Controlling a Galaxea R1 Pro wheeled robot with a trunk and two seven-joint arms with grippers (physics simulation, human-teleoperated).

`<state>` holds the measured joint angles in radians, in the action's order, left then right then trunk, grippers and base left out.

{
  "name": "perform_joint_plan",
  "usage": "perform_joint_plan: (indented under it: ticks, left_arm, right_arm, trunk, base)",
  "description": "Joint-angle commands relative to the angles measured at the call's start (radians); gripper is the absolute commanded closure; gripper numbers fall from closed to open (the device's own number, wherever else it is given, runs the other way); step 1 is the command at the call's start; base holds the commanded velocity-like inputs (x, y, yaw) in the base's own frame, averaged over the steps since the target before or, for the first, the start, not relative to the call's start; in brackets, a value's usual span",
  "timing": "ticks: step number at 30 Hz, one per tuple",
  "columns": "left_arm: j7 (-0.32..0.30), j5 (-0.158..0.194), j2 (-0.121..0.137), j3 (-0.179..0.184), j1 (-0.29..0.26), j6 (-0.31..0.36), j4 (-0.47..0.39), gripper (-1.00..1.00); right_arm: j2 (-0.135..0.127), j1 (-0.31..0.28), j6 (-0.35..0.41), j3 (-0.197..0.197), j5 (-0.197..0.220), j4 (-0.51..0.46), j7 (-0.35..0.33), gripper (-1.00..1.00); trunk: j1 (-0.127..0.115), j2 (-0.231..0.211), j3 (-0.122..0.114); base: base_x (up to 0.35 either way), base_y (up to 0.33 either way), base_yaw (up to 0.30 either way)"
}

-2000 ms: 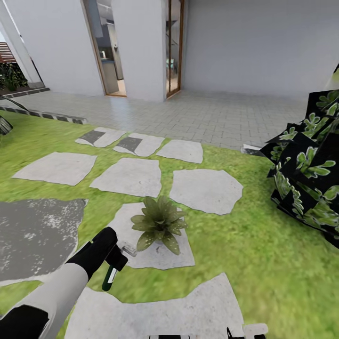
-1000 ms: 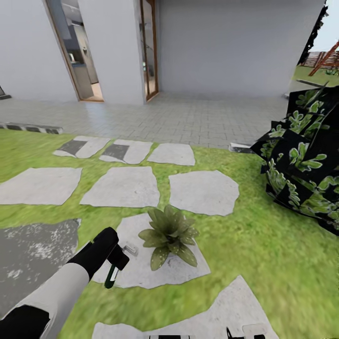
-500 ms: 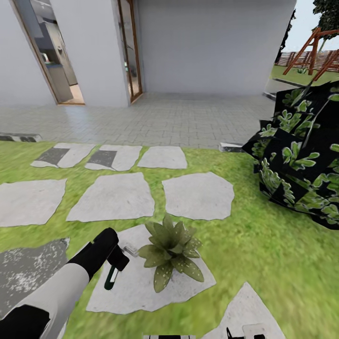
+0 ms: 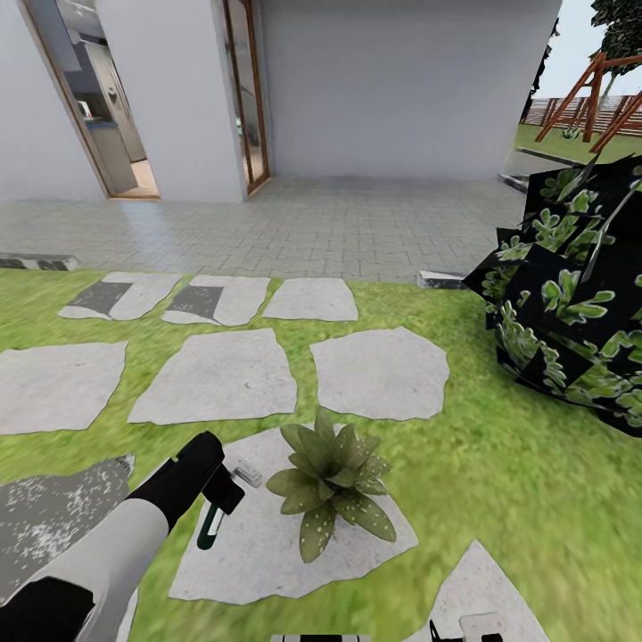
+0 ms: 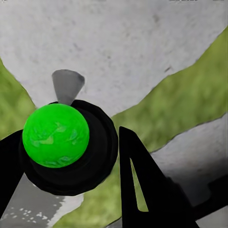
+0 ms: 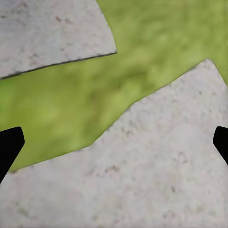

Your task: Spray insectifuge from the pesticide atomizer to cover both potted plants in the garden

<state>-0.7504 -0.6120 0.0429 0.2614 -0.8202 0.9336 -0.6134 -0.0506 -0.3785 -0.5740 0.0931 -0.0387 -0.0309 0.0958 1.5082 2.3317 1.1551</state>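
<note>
In the head view my left gripper (image 4: 221, 489) is shut on the pesticide atomizer (image 4: 210, 526), a slim dark-green bottle that hangs tilted below the black fingers. Just to its right, a potted plant (image 4: 332, 481) with broad, pale-speckled leaves sits on a grey stepping stone (image 4: 259, 553). The left wrist view looks along the bottle's bright green end (image 5: 56, 135), ringed in black, with a dark finger (image 5: 142, 190) on each side of it. In the right wrist view my right gripper (image 6: 114, 142) is open over grass and stone, its fingertips at the picture's two edges.
A dark blocky bush (image 4: 571, 303) stands at the right. More stepping stones (image 4: 379, 370) lie in the lawn ahead. A paved terrace (image 4: 312, 232), the house wall and an open doorway (image 4: 107, 116) lie beyond. A wooden swing frame (image 4: 597, 89) shows far right.
The whole picture has shifted, so the camera has turned to the right and come closer to the plant. The left arm keeps its pose and its hold on the atomizer.
</note>
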Motion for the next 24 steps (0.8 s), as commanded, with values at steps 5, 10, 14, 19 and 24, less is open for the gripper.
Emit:
perform_joint_plan:
  ticks: [5,10,14,19,24]
  left_arm:
    - [-0.028,-0.010,0.002,0.004,0.001,-0.012,0.001,1.00]
    - [-0.077,-0.016,0.024,0.008,0.000,-0.049,0.009,1.00]
    - [-0.094,-0.040,0.037,0.019,-0.003,-0.050,0.016,1.00]
    - [-0.120,-0.112,0.031,0.060,-0.006,-0.051,0.016,1.00]
    - [-0.182,-0.120,0.035,0.171,-0.005,-0.060,0.011,1.00]
  right_arm:
    - [-0.001,0.000,-0.001,0.008,-0.004,0.000,0.010,-1.00]
    - [-0.001,-0.001,-0.001,0.008,-0.004,0.000,0.010,-1.00]
    - [-0.001,0.000,-0.001,0.008,-0.004,0.000,0.010,-1.00]
    - [-0.001,0.000,-0.001,0.008,-0.004,0.001,0.010,-1.00]
    - [0.000,-0.001,-0.001,0.008,-0.004,0.002,0.010,-1.00]
  trunk:
    - [0.000,0.000,0.001]
    - [0.000,0.000,0.001]
    - [0.000,0.000,0.001]
    - [0.000,0.000,0.001]
    - [0.000,0.000,0.001]
  base:
    - [0.000,0.000,0.000]
    - [0.000,0.000,0.000]
    - [0.000,0.000,0.000]
    - [0.000,0.000,0.000]
    - [0.000,0.000,0.000]
